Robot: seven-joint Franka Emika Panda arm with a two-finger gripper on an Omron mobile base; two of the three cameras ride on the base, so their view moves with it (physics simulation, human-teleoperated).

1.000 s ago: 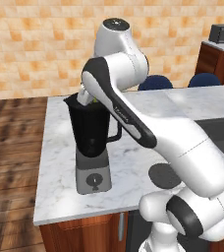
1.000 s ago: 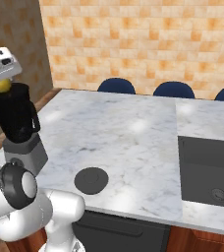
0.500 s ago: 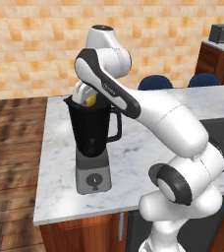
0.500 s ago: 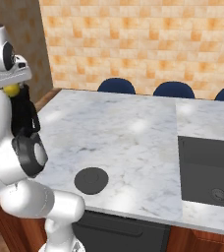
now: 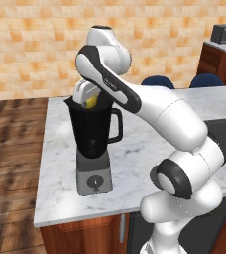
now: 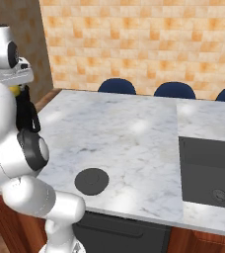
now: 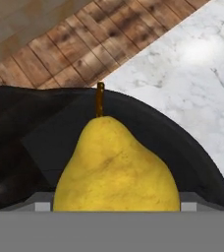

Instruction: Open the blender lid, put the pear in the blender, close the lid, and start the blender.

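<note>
Pincer sits at the open rim of the blender, left of centre in the left base view, with the pear showing yellow at its tip. Fingers are hidden behind the fruit and the white hand, so how wide they stand apart cannot be told; the pear sits between them and looks held, above the jar mouth rather than down inside it.

Hand view: pear fills the lower centre, stem pointing up the frame, dark round jar rim curving behind it. Inside of the jar is black below. Marble counter in the upper right, wooden floor across the upper left.

Left base view: blender stands near the left edge of the marble counter, loop handle facing right, grey base with round knob toward the bottom of the frame. No cap on the jar. White arm reaches from the lower right up and over to the jar.

Right base view: blender lid lies flat on the counter at lower centre-left, well apart from the jar. Jar handle and a speck of pear show at the far left behind the arm. Dark sink at right; blue chair backs along the far edge under the orange brick wall.
</note>
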